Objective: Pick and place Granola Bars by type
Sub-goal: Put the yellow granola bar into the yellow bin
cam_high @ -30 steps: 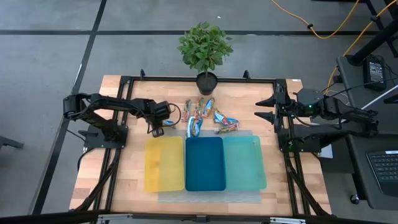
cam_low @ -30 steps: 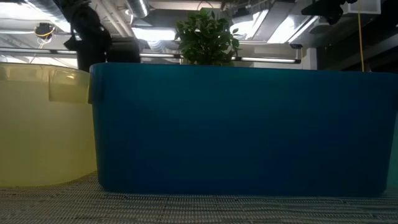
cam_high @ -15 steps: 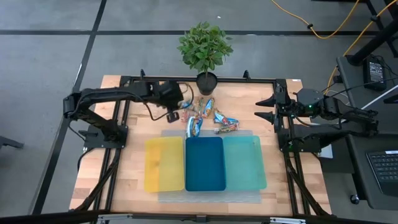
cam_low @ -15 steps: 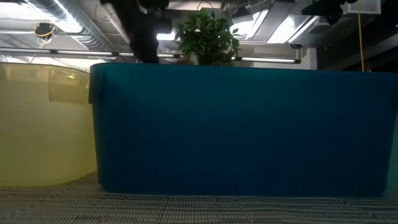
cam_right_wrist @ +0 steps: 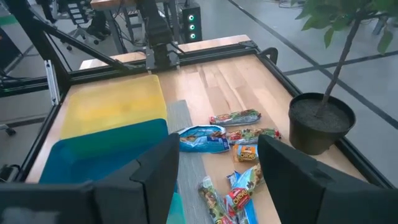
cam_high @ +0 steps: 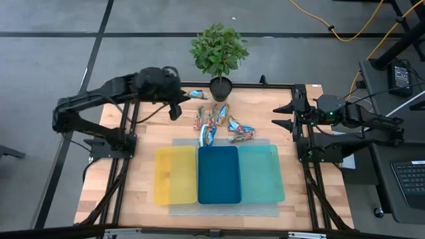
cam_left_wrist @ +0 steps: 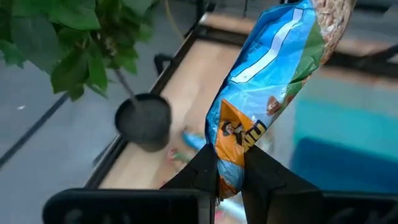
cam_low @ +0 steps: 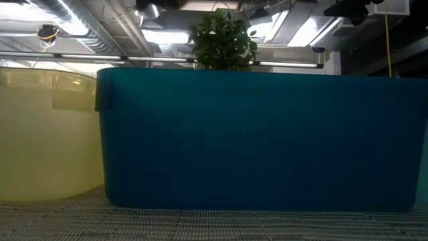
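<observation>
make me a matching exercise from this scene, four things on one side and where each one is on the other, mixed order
Things:
1. left gripper
2. right gripper
3. potted plant
4. dark blue tray

Places or states:
A. between the yellow tray and the teal tray
B. at the table's far edge
C. shut on a blue granola bar
D. open, at the table's right side

Pairs: 1-C, 2-D, 3-B, 4-A

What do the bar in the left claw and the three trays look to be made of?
The blue bar pinched in the left claw looks like thin glossy plastic film: it shows printed graphics, shine and creases. The yellow tray, dark blue tray and teal tray look like smooth moulded plastic. The yellow one seems translucent in the low view; the dark blue one looks opaque.
</observation>
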